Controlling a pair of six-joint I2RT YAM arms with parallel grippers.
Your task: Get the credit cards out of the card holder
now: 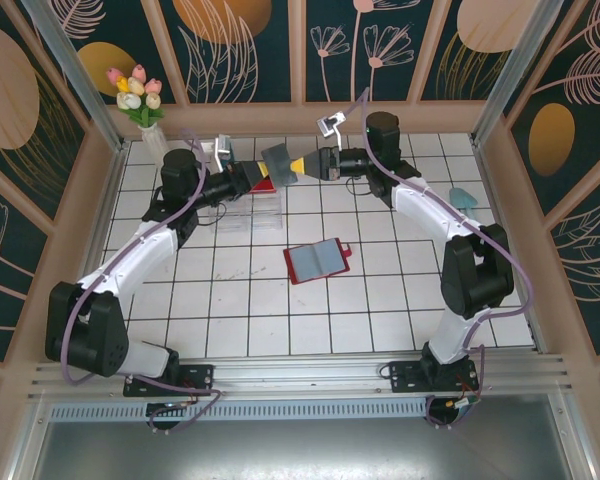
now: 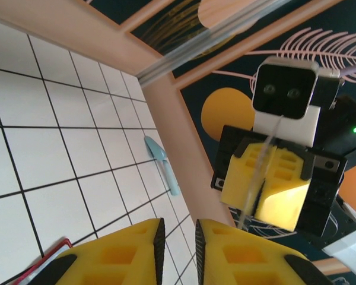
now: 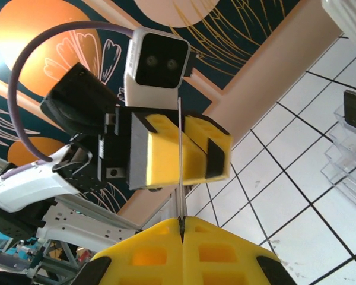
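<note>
Top external view, left to right: the left gripper (image 1: 252, 176) faces the raised grey credit card (image 1: 278, 160) with its jaws narrowly apart, as the left wrist view confirms. The right gripper (image 1: 308, 165) is clamped on the card's right-hand edge, an arrangement judged to be a mid-air hand-over above the red tray (image 1: 263, 184). The card's long axis runs front to back, free long edge facing the left gripper; the card holder (image 1: 318, 260) lies open on the tiles nearer the bases, pockets up, long axis across the table.
</note>
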